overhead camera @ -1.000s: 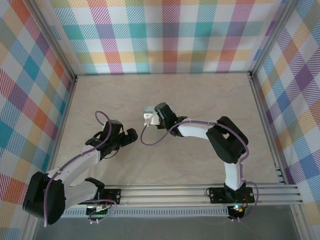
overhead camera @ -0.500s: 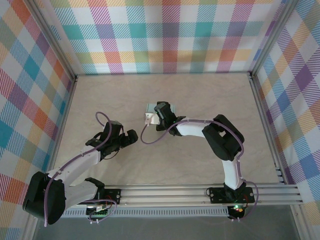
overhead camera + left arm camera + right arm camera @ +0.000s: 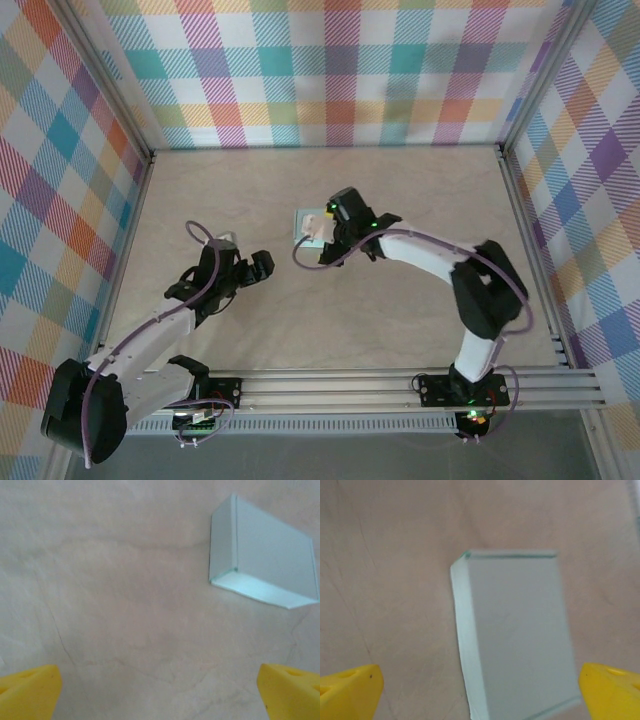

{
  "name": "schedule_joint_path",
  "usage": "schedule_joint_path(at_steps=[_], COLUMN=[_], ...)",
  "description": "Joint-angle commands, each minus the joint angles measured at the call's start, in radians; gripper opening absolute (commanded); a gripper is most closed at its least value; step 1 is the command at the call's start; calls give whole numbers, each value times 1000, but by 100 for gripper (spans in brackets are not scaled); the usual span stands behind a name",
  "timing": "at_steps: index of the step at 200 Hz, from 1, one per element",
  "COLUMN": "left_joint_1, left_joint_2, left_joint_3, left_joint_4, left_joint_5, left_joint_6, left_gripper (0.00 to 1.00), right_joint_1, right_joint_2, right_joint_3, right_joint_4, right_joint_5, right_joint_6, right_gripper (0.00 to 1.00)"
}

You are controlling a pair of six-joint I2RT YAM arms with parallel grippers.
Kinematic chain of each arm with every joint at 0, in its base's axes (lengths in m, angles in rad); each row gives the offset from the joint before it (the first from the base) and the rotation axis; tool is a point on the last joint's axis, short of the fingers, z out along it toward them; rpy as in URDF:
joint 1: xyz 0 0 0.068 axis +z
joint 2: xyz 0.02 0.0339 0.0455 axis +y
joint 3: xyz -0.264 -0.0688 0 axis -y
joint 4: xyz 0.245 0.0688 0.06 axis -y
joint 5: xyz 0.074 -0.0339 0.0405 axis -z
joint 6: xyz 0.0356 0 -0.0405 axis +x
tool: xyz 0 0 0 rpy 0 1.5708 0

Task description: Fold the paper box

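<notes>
Right gripper [image 3: 480, 692] hovers with jaws spread wide above the closed paper box [image 3: 515, 630], mid-frame on the table [image 3: 400, 320], ungripped since folding looks finished; left gripper [image 3: 160, 695], also spread and empty, sits clear, box upper right of its frame.

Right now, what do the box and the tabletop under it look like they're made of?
The paper box: thin pale mint-blue card with a matte finish, judging by its crisp folded edges, thin-looking walls and lack of glare. The table: a smooth beige surface with faint marble-like veining and a dull sheen, probably laminate or a printed mat; the look leaves that open.
</notes>
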Motion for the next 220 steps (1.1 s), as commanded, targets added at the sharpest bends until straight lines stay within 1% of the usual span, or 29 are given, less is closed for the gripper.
schedule_joint_path(at_steps=[1, 12, 24, 36, 47, 61, 75, 88, 105, 126, 144, 167, 177, 198, 204, 212, 220], left_joint_1=[17, 18, 18, 19, 23, 45, 85, 146, 210, 244, 294, 328, 335, 361, 362, 364, 364], left_joint_2=[-43, -63, -81, -87, -78, -46, -11, 21, 58, 127, 216, 348, 411, 540, 560, 548, 559], left_joint_3=[-19, -43, -66, -90, -110, -130, -147, -163, -170, -165, -164, -178, -172, -119, -112, -115, -120], left_joint_4=[144, 218, 301, 377, 437, 503, 554, 594, 638, 690, 748, 901, 954, 968, 977, 964, 986], left_joint_5=[-148, -200, -215, -253, -280, -291, -258, -174, -97, -58, -6, 34, 50, 86, 85, 90, 87], left_joint_6=[134, 211, 334, 416, 479, 519, 547, 549, 547, 578, 558, 547, 547, 526, 526, 525, 525], left_gripper=[100, 100, 100, 100, 100, 100, 100, 100, 100, 100, 100, 100, 100, 100, 100, 100, 100], right_joint_1=[-49, -86, -133, -184, -237, -322, -407, -483, -588, -678, -730, -738, -738, -738, -738, -738, -739], right_joint_2=[-153, -222, -298, -372, -439, -524, -601, -652, -682, -637, -557, -417, -354, -234, -201, -172, -182], right_joint_3=[-87, -146, -217, -294, -373, -483, -590, -680, -763, -831, -862, -881, -880, -883, -881, -874, -857], right_joint_4=[44, 96, 159, 207, 263, 359, 453, 527, 578, 673, 782, 971, 1019, 1137, 1159, 1182, 1124], right_joint_5=[-164, -185, -196, -201, -192, -183, -165, -135, -92, -30, -59, -95, -116, -128, -134, -138, -144], right_joint_6=[175, 237, 308, 364, 421, 508, 599, 666, 711, 775, 836, 867, 857, 852, 851, 850, 847], right_gripper=[100, 100, 100, 100, 100, 100, 100, 100, 100, 100, 100, 100, 100, 100, 100, 100, 100])
